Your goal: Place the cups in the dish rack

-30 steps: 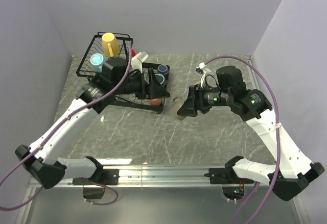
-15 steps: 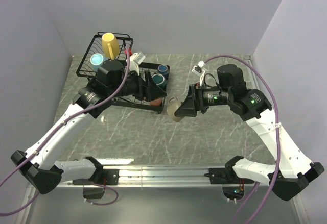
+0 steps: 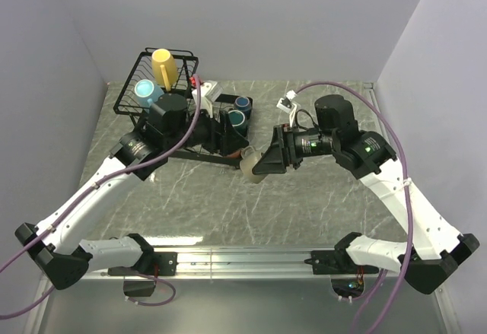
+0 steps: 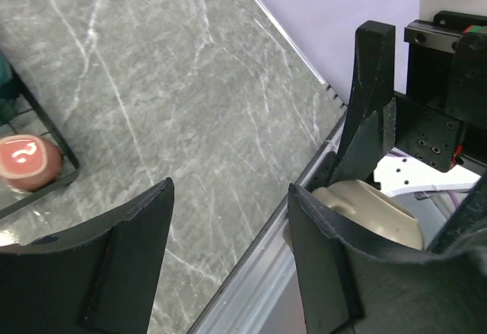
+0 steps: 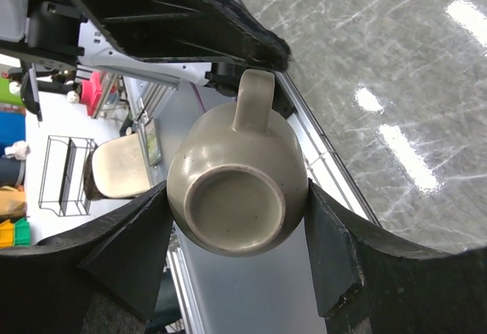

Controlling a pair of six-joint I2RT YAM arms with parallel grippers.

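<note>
Right arm swings the olive-brown mug (image 5: pixel 237 189) up to the dish rack (image 3: pixel 199 157)!
Reaching left, the right gripper (image 3: pixel 257 165) pinches the mug by its sides above the table's (image 3: pixel 304 212) middle, nearer the rack's near right corner than a second ago. The left arm stretches over the rack, with the left gripper (image 4: pixel 228 191) spread but slightly narrower than before.

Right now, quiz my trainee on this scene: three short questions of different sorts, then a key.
1. True or false: the right gripper grips the olive-brown mug.
2. Which cup sits next to the light blue cup in the dish rack? A yellow, B salmon-red, C olive-brown.
3. Fill in: the left gripper is ____.
Key: 1 true; 2 A, the yellow cup; 3 open.
</note>
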